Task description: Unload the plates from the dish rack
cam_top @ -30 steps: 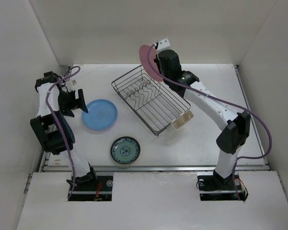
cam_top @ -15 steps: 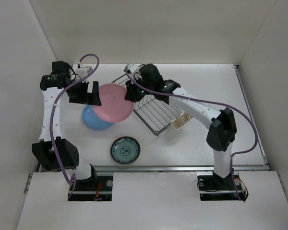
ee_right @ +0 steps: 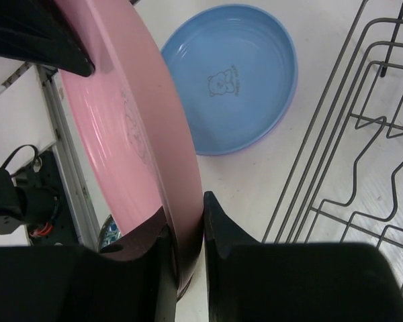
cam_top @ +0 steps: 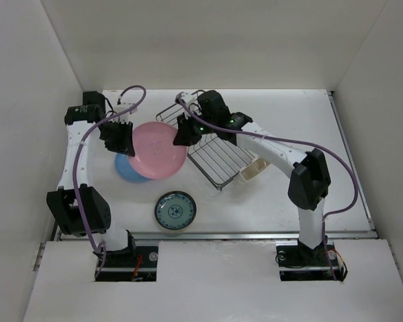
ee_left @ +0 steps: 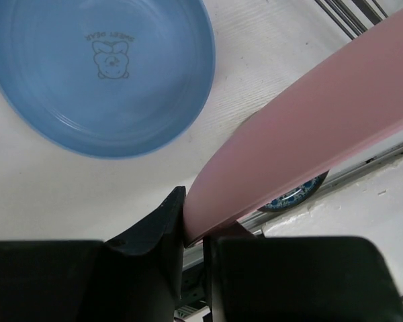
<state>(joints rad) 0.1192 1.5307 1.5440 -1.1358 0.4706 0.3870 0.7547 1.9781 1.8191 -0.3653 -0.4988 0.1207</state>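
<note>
The pink plate [cam_top: 158, 151] hangs tilted over the table, held by both arms. My left gripper [cam_top: 124, 139] is shut on its left rim [ee_left: 309, 127], with the jaws [ee_left: 195, 216] pinching the edge. My right gripper [cam_top: 182, 131] is shut on the opposite rim [ee_right: 131, 127], one finger on each face [ee_right: 185, 225]. Under the pink plate lies the light blue plate [cam_top: 129, 171] [ee_left: 101, 74] [ee_right: 238, 80], flat on the table. The small teal-patterned plate [cam_top: 175, 210] lies nearer the front. The black wire dish rack [cam_top: 221, 157] [ee_right: 363, 134] stands right of the pink plate, partly hidden by my right arm.
A cream cutlery cup [cam_top: 254, 169] sits at the rack's near right end. White walls close in the table on the left, back and right. A metal rail [cam_top: 255, 235] runs along the front edge.
The right arm has swung the pink plate from above the rack leftward over the blue plate. The left arm has reached in, and its jaws have closed on the plate's left rim.
</note>
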